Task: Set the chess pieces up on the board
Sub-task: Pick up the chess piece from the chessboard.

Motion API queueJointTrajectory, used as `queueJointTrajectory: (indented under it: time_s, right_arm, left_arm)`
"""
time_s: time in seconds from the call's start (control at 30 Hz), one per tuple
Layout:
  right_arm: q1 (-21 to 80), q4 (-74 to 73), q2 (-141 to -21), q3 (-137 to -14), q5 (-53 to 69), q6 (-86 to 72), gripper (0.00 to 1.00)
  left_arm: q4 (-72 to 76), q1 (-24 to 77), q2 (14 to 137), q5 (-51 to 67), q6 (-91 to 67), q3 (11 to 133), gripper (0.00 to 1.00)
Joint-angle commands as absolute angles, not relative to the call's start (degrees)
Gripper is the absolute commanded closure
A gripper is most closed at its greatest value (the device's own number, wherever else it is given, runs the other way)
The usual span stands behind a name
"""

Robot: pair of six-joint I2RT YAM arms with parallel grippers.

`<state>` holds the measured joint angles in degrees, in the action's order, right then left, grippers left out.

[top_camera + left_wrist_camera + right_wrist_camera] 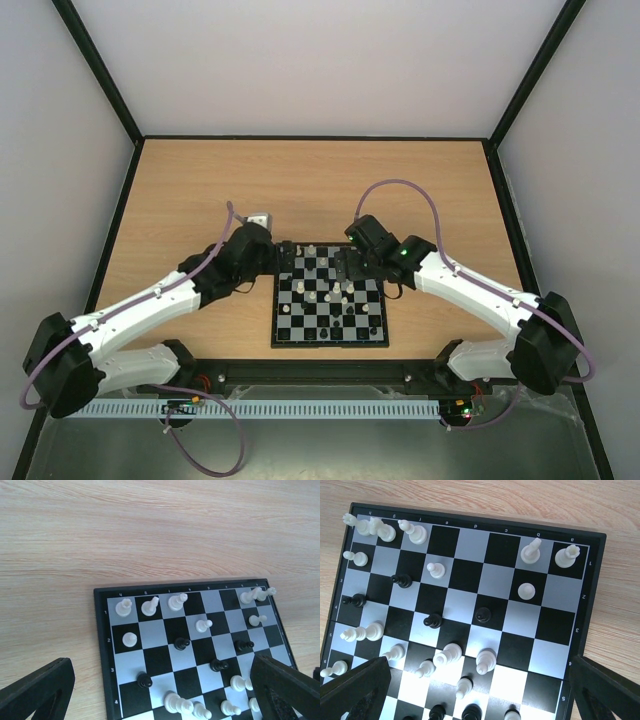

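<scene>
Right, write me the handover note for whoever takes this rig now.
Left gripper: jaws open, empty, at the board's far left corner.
Right gripper: jaws open, empty, above the board.
The chess pieces lie mixed across the squares, white and black, none toppled.
Done: a few white ones stand in row 1.
Left: nearly everything; black pawns sit mid-board.

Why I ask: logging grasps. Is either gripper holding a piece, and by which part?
Nothing is held: the left gripper and right gripper are both open and empty over the board.
</scene>
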<state>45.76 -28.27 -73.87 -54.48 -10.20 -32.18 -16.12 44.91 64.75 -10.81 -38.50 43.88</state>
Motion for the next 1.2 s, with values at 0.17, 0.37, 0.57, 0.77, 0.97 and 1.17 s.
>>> queueJointTrajectory:
  time_s: [0.17,0.37,0.57,0.77,0.97,1.17]
  right_arm:
    - [45.6,-29.5,-69.7,-54.7,-11.2,-35.2,0.01]
    - [45.5,-27.0,-67.6,-53.6,-6.5,-34.0,0.01]
    - [45.5,-22.2,-64.8,-52.7,-3.8,-31.6,0.02]
    - [45.5,-29.2,-68.2,-58.3,-8.2,-31.2,0.01]
    - [45.5,-31.3,-70.4,-58.4,-6.1,-30.5,0.01]
    - [45.6,-30.8,-69.7,-56.0,-4.1,-29.7,0.01]
  left_arm:
    - [-15.6,44.3,59.7,-13.4,-37.4,43.1,0.01]
    - [-15.9,44.3,51.5,-16.4,-38.6,39.6,0.01]
    - [-22.9,43.9,50.5,-16.3,-39.3,43.3,0.01]
    - [-22.8,44.0,46.3,-16.1,-39.4,41.6,0.01]
    - [-23.4,44.0,47.9,-14.7,-39.9,42.6,0.01]
    - [-23.1,44.0,47.3,-12.6,-40.7,41.2,0.01]
